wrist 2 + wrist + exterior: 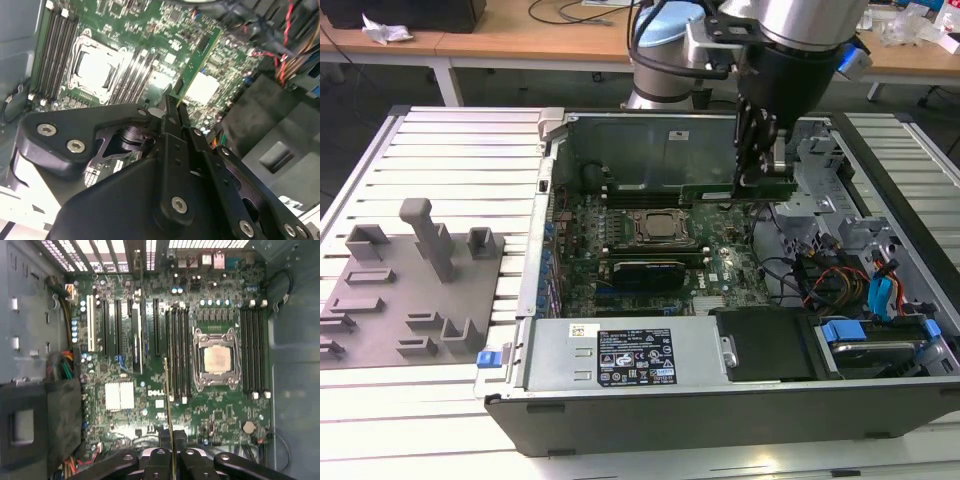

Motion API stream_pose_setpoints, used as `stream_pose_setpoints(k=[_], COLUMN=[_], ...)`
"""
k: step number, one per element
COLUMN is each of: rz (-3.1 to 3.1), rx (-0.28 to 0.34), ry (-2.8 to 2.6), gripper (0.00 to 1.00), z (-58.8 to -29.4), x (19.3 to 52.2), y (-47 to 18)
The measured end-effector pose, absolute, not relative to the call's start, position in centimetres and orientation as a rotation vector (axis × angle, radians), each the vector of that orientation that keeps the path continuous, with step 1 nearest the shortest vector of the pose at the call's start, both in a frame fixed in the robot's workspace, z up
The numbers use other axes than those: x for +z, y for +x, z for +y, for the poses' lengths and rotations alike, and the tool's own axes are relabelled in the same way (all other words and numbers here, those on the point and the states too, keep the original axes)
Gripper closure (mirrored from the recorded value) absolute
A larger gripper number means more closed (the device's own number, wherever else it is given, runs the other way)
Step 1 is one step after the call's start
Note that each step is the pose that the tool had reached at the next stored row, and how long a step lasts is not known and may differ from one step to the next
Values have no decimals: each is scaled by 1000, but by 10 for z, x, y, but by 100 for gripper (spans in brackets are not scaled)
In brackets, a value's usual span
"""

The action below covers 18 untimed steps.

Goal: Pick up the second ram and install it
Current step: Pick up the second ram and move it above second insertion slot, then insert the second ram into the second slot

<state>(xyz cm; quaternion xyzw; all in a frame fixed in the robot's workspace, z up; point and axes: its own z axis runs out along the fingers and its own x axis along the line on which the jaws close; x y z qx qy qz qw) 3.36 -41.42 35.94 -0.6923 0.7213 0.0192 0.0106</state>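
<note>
Item: long, narrow green circuit-board RAM stick (pixel 735 189) | Held: clamped edgewise in hand (pixel 757 170) | Position: suspended above green motherboard (pixel 220 415) | Axis: parallel to black memory slots (pixel 179 352) just below hand

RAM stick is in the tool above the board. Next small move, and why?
Probably shift sideways toward the CPU socket before lowering. The tool grips the second ram on edge above the motherboard, and in the first wrist view it sits just beside the memory slots, not over one.
</note>
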Motion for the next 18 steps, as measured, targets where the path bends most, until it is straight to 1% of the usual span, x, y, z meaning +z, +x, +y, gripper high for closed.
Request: stream_pose_setpoints(k=[4,18], rz=[2251,2251], rx=[60,60], ry=[-2160,-2161], gripper=[86,86], z=[-413,-413], x=[355,352], y=[22,19])
